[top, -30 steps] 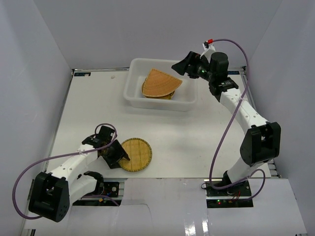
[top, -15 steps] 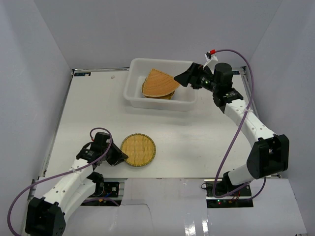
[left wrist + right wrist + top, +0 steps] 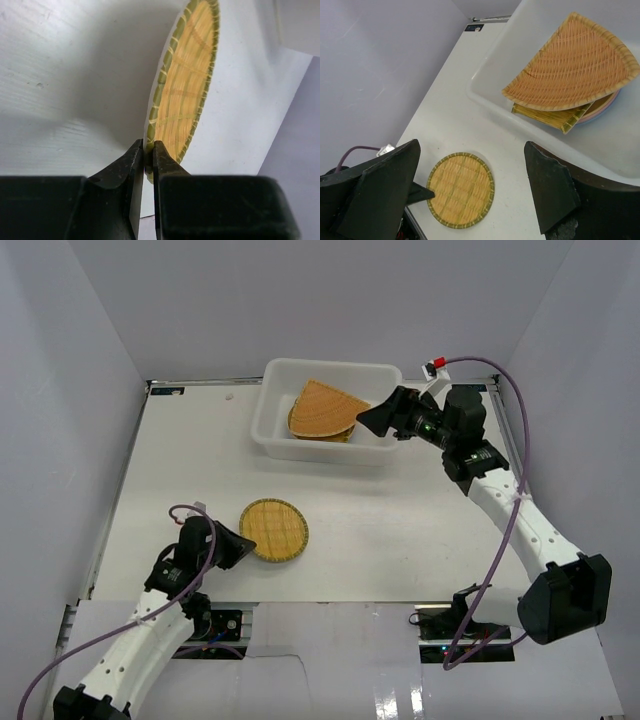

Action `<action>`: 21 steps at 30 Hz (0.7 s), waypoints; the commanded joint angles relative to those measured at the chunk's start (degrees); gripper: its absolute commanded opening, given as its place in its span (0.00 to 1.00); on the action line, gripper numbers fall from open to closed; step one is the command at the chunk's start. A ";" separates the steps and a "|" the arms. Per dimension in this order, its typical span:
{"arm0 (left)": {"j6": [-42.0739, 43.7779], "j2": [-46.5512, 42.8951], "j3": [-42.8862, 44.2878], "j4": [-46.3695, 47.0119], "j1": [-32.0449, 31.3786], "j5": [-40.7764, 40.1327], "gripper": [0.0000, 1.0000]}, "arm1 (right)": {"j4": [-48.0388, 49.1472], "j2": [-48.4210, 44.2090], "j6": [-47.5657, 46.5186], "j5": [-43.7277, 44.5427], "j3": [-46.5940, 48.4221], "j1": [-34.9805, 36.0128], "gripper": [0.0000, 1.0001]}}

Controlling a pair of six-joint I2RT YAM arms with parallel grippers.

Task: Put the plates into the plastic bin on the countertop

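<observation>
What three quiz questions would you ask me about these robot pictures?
1. True or false: the round bamboo tray already lies in the plastic bin.
2. What shape is the topmost bamboo tray in the bin? A rectangular, B fan-shaped, C round.
3. Fill in the gap: the left gripper is shut on the round tray's ____.

Key: 1 false, it is held above the countertop; 2 B; 3 rim.
</observation>
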 commanded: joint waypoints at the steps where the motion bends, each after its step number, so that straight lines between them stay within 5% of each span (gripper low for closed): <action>1: 3.71 -3.00 4.59 1.73 0.08 -1.00 0.00 | -3.08 -3.80 -2.21 1.58 -1.10 0.23 0.90; 15: 8.64 -9.16 26.35 -5.73 0.08 -0.03 0.00 | -4.75 -20.67 -2.30 7.47 -17.27 0.23 0.90; 21: 13.38 1.28 41.05 -1.89 0.00 1.11 0.00 | -3.00 -25.24 -0.98 9.49 -24.38 0.23 0.91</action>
